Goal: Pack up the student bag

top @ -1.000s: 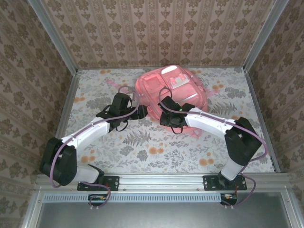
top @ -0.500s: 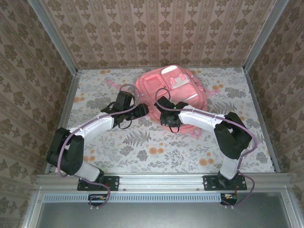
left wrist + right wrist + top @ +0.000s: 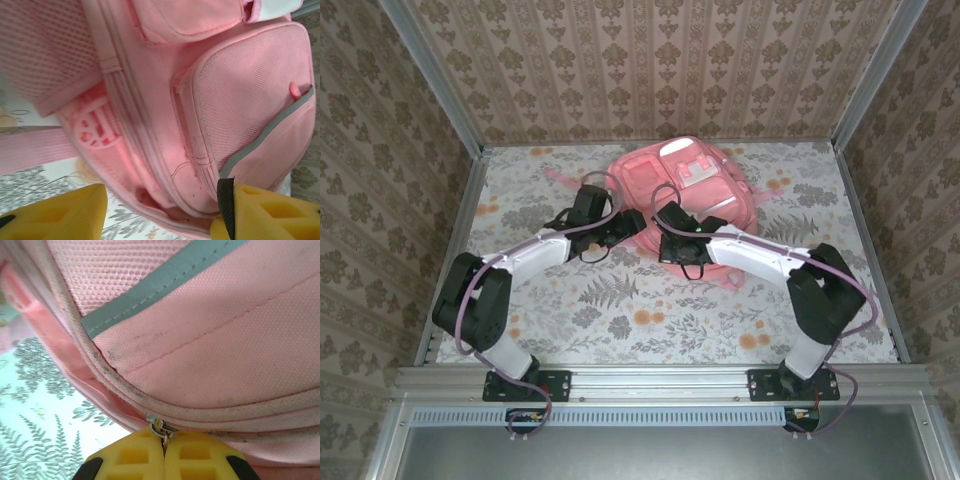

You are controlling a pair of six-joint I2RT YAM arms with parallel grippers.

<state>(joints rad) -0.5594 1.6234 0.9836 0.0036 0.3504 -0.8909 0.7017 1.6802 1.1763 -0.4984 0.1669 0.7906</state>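
The student bag [image 3: 690, 185], soft and pink, lies flat at the back middle of the table. My left gripper [image 3: 628, 228] is at its left near edge. In the left wrist view the yellow fingers [image 3: 55, 215] stand wide apart, open, with the bag's [image 3: 150, 100] zippered rim lying between them. My right gripper [image 3: 672, 243] is at the bag's near edge. Its jaws [image 3: 164, 452] are pressed together, shut on the small metal zipper pull [image 3: 161, 429] at the seam of the bag [image 3: 210, 340], below a pale grey stripe [image 3: 150, 287].
A floral cloth [image 3: 620, 310] covers the table, with wallpapered walls on three sides. A thin pink strap [image 3: 560, 180] trails left of the bag, and a wider one [image 3: 30, 150] lies on the cloth. A metal rail [image 3: 650, 380] runs along the near edge.
My left arm has reached right, up to the bag's edge, and its jaws have narrowed a little. My right gripper has closed onto the zipper pull.
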